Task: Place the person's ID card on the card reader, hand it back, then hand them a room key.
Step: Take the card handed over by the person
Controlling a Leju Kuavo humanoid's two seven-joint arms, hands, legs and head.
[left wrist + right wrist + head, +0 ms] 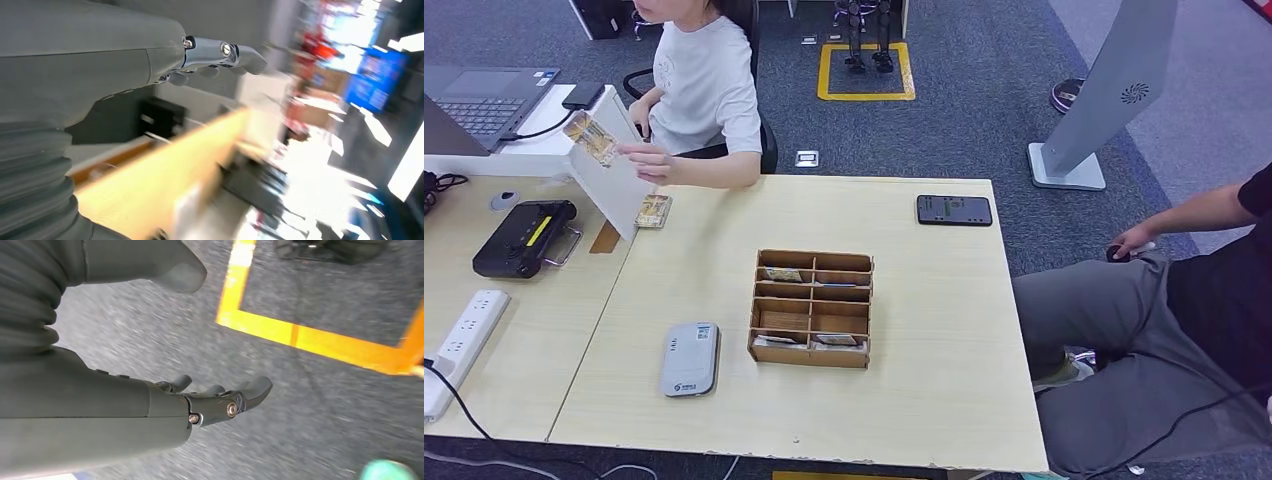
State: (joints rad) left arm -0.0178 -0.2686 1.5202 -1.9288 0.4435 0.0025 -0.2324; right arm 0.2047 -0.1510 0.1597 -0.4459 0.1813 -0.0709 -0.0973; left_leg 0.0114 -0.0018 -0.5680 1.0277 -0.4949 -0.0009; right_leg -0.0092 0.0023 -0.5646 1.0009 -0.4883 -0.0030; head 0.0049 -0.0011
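Note:
In the head view the grey-white card reader (690,358) lies flat near the table's front edge. To its right stands a wooden compartment box (812,322) with cards in several slots. A person (707,85) sits at the far left corner, with a patterned card (591,137) raised by a white panel (614,185) that their hand touches. A second patterned card (653,210) lies on the table below that hand. My left hand (215,52) is stretched out and holds nothing, near a blurred table edge. My right hand (220,400) hangs over the floor, fingers apart, empty.
A black phone (954,210) lies at the table's far right. On the left desk are a black device (524,238), a power strip (464,340) and a laptop (484,100). A second person (1164,330) sits at the right. A grey kiosk stand (1104,100) is behind.

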